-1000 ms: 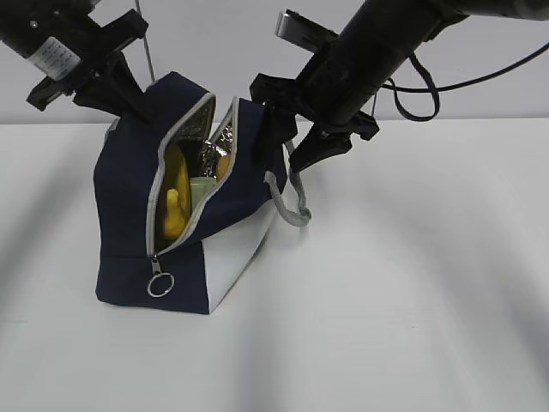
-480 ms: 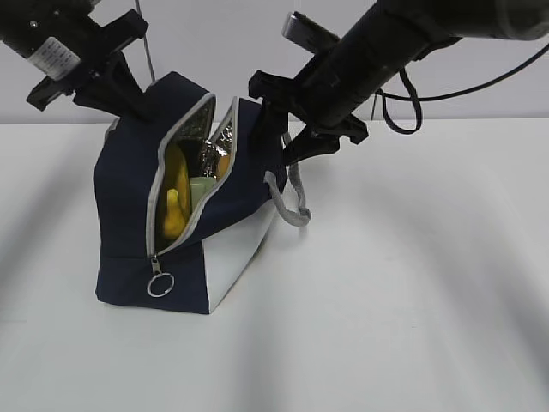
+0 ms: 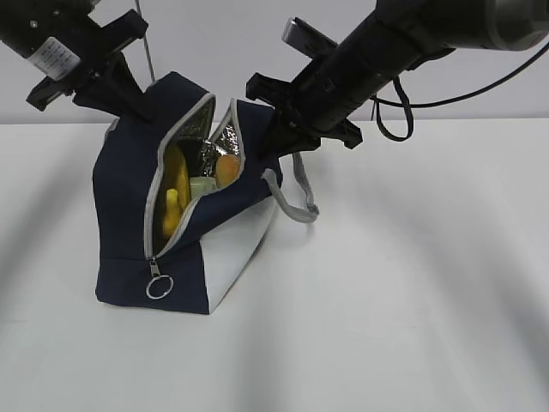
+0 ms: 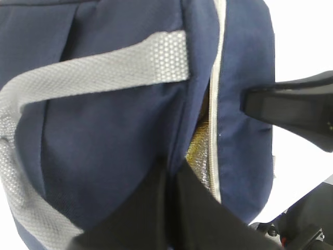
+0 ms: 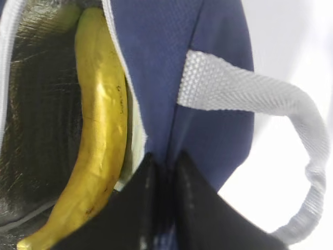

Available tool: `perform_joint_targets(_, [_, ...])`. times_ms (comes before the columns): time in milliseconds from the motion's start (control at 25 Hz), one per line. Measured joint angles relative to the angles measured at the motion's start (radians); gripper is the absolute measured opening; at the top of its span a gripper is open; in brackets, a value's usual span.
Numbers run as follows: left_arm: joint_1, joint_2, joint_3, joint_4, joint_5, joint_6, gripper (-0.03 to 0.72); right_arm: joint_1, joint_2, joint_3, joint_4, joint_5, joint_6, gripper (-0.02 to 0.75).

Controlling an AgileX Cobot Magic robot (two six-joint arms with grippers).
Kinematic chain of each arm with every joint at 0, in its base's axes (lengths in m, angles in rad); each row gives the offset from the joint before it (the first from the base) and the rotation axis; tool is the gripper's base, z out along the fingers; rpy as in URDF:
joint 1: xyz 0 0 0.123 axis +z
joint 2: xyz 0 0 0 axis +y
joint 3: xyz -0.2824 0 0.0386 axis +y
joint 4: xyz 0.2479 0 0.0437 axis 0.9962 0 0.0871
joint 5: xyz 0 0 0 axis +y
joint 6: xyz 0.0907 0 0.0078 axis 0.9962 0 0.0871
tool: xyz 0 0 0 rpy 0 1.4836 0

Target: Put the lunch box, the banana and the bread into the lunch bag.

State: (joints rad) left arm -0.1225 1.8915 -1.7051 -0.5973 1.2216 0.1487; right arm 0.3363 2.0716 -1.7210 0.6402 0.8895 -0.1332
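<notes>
2 matte black arms; left arm (image 3: 60,47) bears a white label, right arm (image 3: 386,43) a black cable.

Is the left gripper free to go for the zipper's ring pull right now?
Probably not. The left gripper is pinched on the lunch bag top edge, holding it open. The ring pull hangs unobstructed at the bag's lower front, so it would have to let go first.

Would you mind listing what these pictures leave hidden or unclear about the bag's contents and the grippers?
- Bread: exterior view shows only an orange-brown sliver; the lunch bag wall hides the rest.
- Lunch box: only a pale green patch shows; clips and body are hidden by the bag.
- Banana: its lower end is cut off in the right wrist view.
- Left gripper: fingertips sit on bag fabric; nearly closed, true grip unclear.
- Right gripper: likewise pinches the bag's edge.
</notes>
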Motion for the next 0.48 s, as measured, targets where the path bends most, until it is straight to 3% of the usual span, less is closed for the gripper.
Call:
perform_joint_targets(120, [0.0,0.0,0.0,0.0,0.0,0.0,-0.003,-0.002,0.002,0.0,0.0,0.0,-0.012,-0.003])
perform_joint_targets(480, [-0.003,0.0,0.0,-0.091,-0.004,0.032,-0.003,-0.025,-0.005,-0.131,-0.04,0.129,-0.036,-0.006])
